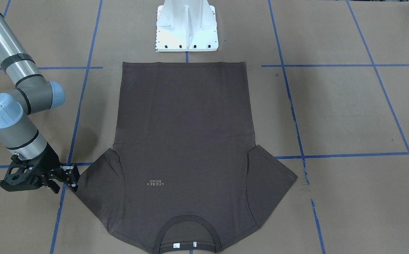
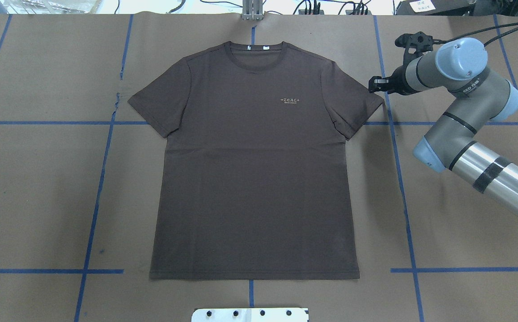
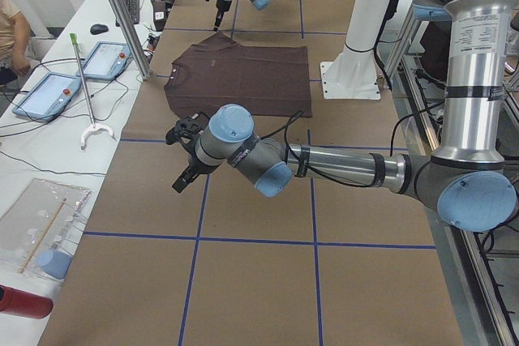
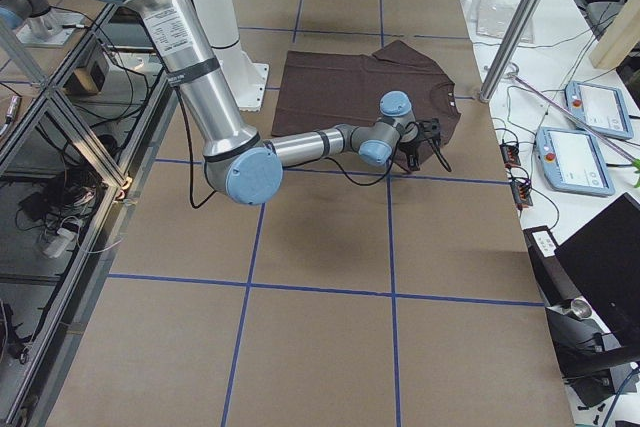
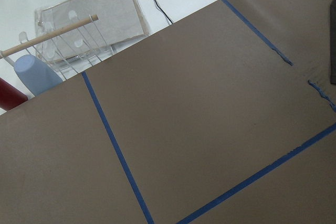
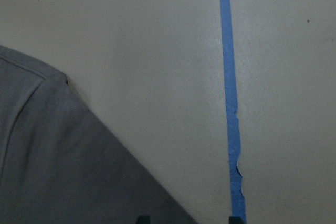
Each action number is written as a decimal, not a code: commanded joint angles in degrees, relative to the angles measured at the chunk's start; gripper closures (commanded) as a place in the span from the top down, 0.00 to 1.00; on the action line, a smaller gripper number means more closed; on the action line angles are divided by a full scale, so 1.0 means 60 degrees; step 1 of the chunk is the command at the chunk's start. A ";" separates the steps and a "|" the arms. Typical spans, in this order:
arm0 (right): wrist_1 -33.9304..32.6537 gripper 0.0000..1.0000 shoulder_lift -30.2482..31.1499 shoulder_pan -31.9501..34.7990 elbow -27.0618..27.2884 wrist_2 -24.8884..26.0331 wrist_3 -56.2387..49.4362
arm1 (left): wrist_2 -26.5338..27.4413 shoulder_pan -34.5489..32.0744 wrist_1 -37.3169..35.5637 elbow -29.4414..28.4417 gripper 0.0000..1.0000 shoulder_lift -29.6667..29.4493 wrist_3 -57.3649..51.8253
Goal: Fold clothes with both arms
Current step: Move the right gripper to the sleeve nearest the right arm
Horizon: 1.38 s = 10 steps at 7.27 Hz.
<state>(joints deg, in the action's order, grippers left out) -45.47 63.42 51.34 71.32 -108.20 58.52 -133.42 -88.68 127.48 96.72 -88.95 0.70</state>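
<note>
The table (image 2: 40,201) carried the T-shirt (image 2: 254,170) flat at centre, collar away from the robot. The right gripper (image 2: 374,86) hovered unclenched beside one sleeve tip; a shallow bite risked slipping. The left gripper (image 3: 180,182) stood well apart, wide open.

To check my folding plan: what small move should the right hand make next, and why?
Probably slide the right hand a little onto the near sleeve and close; it is open, just beside that sleeve, and the shirt lies flat, unfolded.
</note>
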 commanded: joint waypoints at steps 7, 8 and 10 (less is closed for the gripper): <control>-0.0010 0.55 0.0007 -0.0309 -0.0196 0.0280 0.0002 | 0.0000 0.0000 0.0008 -0.0036 1.00 0.0000 -0.0015; 0.0005 0.55 -0.0008 -0.0309 -0.0196 0.0280 0.0002 | 0.0000 0.0000 0.0008 -0.0036 1.00 0.0000 -0.0015; -0.0024 0.00 -0.0023 -0.0309 -0.0196 0.0280 0.0017 | 0.0000 0.0000 0.0008 -0.0036 1.00 0.0000 -0.0015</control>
<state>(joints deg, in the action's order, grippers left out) -45.56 63.36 49.49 70.14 -106.53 58.60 -133.42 -88.68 127.52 96.50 -88.95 0.62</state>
